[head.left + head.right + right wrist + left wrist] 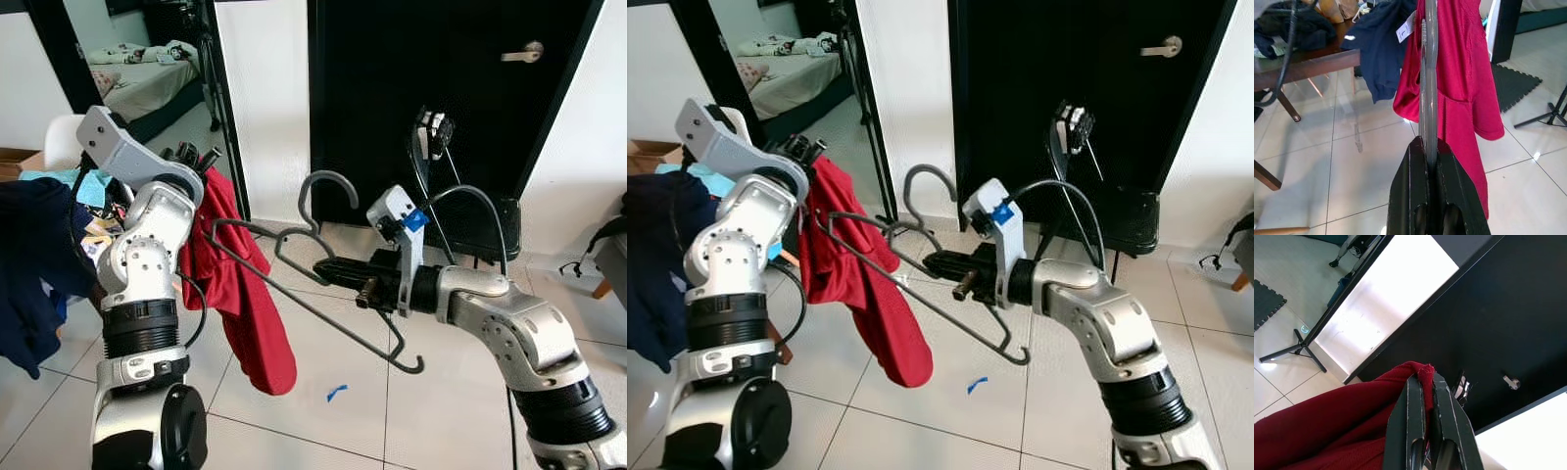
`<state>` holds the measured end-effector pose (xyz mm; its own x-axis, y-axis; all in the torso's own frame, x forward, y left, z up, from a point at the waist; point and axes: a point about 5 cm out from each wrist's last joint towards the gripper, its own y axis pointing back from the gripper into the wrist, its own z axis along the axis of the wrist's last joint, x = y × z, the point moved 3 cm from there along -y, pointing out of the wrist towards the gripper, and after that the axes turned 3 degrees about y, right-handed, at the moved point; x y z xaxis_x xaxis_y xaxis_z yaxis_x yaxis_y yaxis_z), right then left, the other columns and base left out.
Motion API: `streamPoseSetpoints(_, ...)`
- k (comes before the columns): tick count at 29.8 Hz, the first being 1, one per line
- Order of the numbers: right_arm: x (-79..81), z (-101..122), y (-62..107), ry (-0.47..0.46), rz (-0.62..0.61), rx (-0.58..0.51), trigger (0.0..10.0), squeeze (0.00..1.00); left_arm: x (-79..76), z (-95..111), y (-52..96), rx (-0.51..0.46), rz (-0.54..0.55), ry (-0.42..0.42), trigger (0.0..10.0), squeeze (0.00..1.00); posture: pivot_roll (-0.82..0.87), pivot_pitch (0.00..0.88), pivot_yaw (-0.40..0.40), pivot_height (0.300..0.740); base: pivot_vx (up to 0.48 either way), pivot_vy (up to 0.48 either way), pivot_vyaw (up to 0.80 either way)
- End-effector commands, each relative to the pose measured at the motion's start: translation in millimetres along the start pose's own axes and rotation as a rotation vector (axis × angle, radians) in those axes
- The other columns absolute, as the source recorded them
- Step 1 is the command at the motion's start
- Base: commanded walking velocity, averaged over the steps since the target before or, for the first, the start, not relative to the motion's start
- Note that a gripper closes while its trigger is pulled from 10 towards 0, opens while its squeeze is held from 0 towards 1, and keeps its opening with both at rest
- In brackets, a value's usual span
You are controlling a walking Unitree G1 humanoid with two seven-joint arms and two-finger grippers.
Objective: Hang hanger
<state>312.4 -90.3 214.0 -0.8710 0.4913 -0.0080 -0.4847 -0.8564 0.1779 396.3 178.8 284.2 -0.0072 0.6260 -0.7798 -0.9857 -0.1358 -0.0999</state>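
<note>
A dark blue garment (34,264) is draped at the far left, over a wooden table (1308,61) in the right wrist view, as the robot stands on a tiled floor (323,431) before a black door (441,88). Its raised left gripper (1426,404) is pinched shut on an edge of a red shirt (235,294), which hangs limp from those fingers toward the tiles. To the right, the right gripper (1429,161) is clamped on the grey hanger (323,284), its two black fingers closed around the frame. The hanger's long axis slants from the shirt's upper part down toward the robot's right, with the hook (328,186) curling up between the two arms; one end already reaches the cloth, though whether it is inside the shirt cannot be told. The left gripper is nearer the shirt, the right one nearer the hook. Behind, a black stand (436,176) with cables leans at the door, and a scrap of blue tape (336,393) lies on the floor. No rail is in sight.
</note>
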Motion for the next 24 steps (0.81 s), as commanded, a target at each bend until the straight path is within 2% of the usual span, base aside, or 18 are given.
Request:
streamPoseSetpoints(1,4.2,11.6,-2.9,0.025,0.022,-0.043,10.0,0.00,-7.4,1.1,1.5,-0.018,-0.031,0.018,10.0,0.00,-0.04,0.000,0.045,0.740,0.000,0.000,0.00)
streamPoseSetpoints(6,3.7,12.4,-17.5,0.023,0.014,-0.029,10.0,0.00,-21.2,-18.5,4.4,0.055,-0.097,0.034,10.0,0.00,-0.04,0.000,0.044,0.740,0.000,0.000,0.00)
streamPoseSetpoints(8,0.9,12.5,-28.7,0.024,-0.010,-0.011,10.0,0.00,-31.1,-33.9,9.1,0.115,-0.143,0.036,10.0,0.00,-0.04,0.000,0.041,0.740,0.000,0.000,0.00)
streamPoseSetpoints(11,0.0,12.6,-32.2,0.024,-0.019,-0.005,10.0,0.00,-34.6,-38.9,11.2,0.135,-0.160,0.037,10.0,0.00,-0.04,0.000,0.041,0.740,0.000,0.000,0.00)
streamPoseSetpoints(14,-6.3,15.6,-45.7,0.006,-0.067,0.016,10.0,0.00,-44.5,-51.5,19.6,0.201,-0.208,0.032,10.0,0.00,-0.03,0.000,0.038,0.740,0.000,0.000,0.00)
streamPoseSetpoints(20,-14.6,12.2,-53.2,-0.009,-0.129,0.062,10.0,0.00,-46.8,-56.2,24.6,0.217,-0.216,-0.005,10.0,0.00,-0.02,0.000,0.037,0.740,0.000,0.000,0.00)
streamPoseSetpoints(23,-15.6,12.1,-54.5,-0.013,-0.133,0.064,10.0,0.00,-46.8,-56.3,25.2,0.218,-0.218,-0.002,10.0,0.00,-0.02,0.000,0.037,0.740,0.000,0.000,0.00)
streamPoseSetpoints(24,-18.8,8.8,-54.8,-0.017,-0.154,0.077,10.0,0.00,-45.3,-55.3,26.2,0.213,-0.209,0.024,10.0,0.00,-0.02,0.000,0.028,0.740,0.000,0.000,0.00)
